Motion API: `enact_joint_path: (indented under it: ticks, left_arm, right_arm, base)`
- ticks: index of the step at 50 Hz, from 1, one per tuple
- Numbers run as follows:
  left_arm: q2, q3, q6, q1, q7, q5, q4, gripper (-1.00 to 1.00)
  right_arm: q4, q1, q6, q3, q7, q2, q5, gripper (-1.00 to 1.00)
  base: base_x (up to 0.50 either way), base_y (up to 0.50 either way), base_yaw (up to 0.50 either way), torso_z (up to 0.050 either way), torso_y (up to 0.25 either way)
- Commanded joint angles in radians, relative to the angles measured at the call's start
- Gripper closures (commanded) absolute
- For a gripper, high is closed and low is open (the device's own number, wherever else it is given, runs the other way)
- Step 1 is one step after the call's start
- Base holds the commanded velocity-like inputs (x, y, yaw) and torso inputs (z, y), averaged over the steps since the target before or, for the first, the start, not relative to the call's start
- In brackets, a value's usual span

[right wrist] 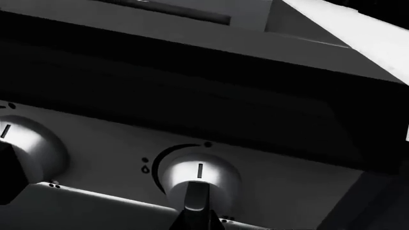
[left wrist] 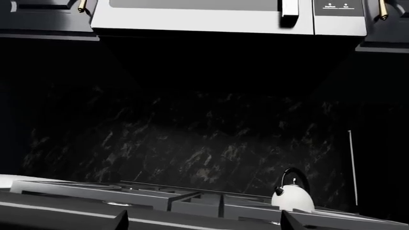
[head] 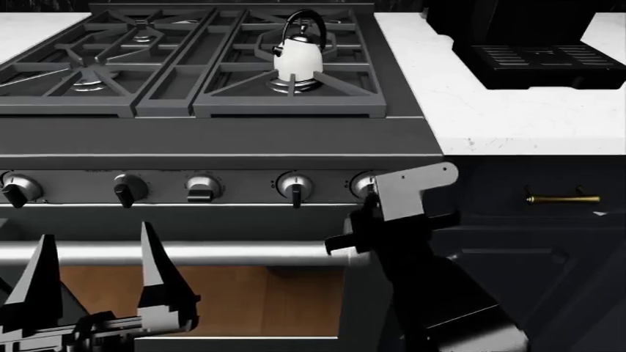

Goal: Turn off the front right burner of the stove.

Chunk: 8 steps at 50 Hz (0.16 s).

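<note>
The stove [head: 210, 132] fills the head view, a white kettle [head: 297, 55] standing on its front right burner [head: 293, 82], with a row of five knobs along the front panel below. The rightmost knob [head: 364, 185] is the likely control for that burner, and the right gripper [head: 377, 196] sits right at it, its body hiding most of the knob from the head camera. In the right wrist view that same knob [right wrist: 199, 175] is close ahead, its indicator line pointing straight up, with its black grip [right wrist: 197, 201] rising over its lower edge; the neighbouring knob [right wrist: 26, 143] lies off to the side. Whether the right fingers are clamped on the knob or merely beside it I cannot tell — only the two tips show, at the bottom edge. No flame is visible under the kettle, so this fits either a grasp about to turn the knob or one that has just set it to off. The left gripper [head: 93, 275] hangs low before the oven handle [head: 176, 253], its fingers spread apart and holding nothing.
</note>
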Motion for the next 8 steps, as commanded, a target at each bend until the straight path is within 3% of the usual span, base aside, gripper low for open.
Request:
enact_joint_path:
  ticks: [1,8]
  left_arm:
    - [-0.003,0.002,0.0,-0.001,-0.002,-0.003,0.001,-1.0]
    - [-0.004,0.002,0.004,-0.001,-0.004,-0.004,-0.002,-1.0]
  right_arm:
    - [-0.002,0.014,-0.014,0.026,0.016,-0.016,0.097,1.0]
    - [-0.005,0.019,-0.013,0.049,0.038,-0.02,0.14,1.0]
  base:
    - [0.0,0.0,0.0,0.0,0.0]
    - [0.0,0.0,0.0,0.0,0.0]
